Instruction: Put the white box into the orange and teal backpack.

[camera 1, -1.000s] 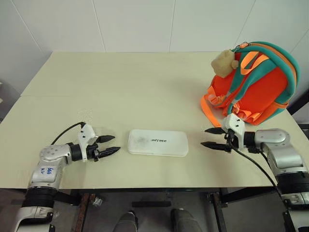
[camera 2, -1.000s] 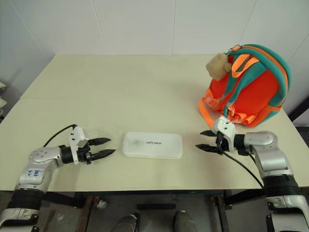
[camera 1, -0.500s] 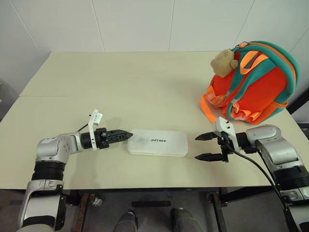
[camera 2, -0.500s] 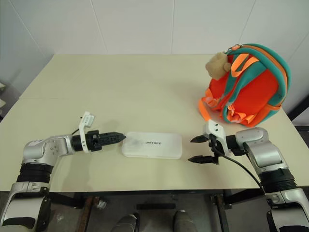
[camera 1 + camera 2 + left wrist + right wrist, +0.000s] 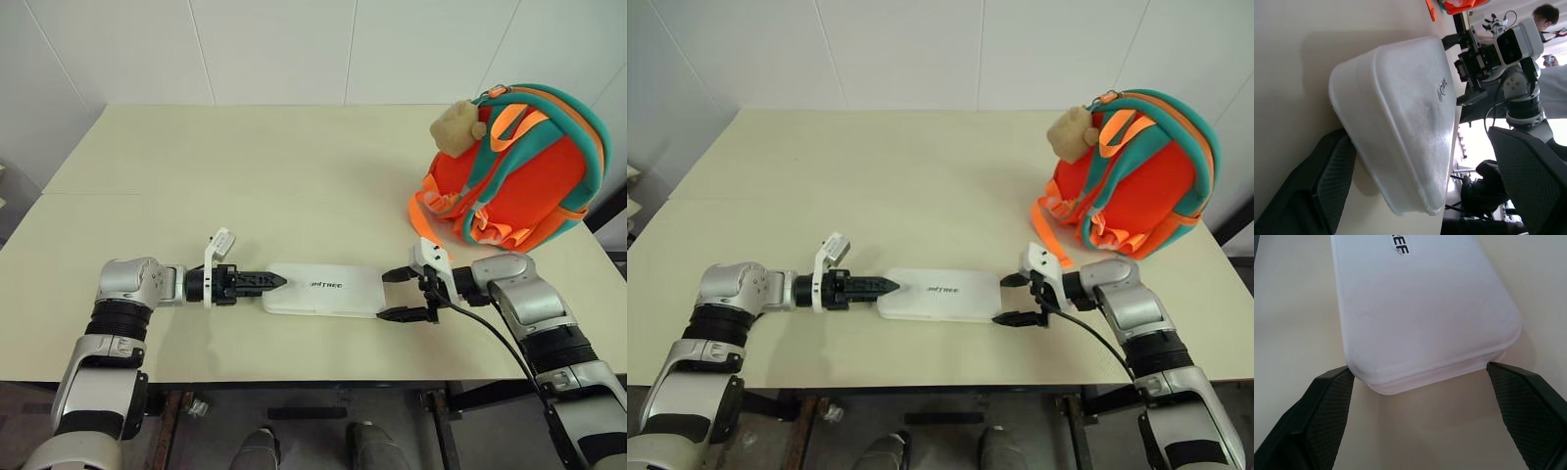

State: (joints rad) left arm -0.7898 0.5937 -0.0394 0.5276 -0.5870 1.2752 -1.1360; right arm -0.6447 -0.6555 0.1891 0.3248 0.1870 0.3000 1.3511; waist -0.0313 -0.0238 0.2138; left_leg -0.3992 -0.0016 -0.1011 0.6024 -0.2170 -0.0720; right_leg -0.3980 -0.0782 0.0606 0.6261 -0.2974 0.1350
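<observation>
the white box (image 5: 326,290) lies flat on the table (image 5: 245,176), near the front edge, with its long side running left to right. the left gripper (image 5: 266,282) is at the left end of the box, its two black fingers spread apart, and in the left wrist view the end of the box sits between them. the right gripper (image 5: 402,295) is at the right end, its fingers also wide apart, one on each side of the end. whether the fingers touch the box, i cannot tell. the orange and teal backpack (image 5: 514,171) stands at the far right of the table, well apart from the box
</observation>
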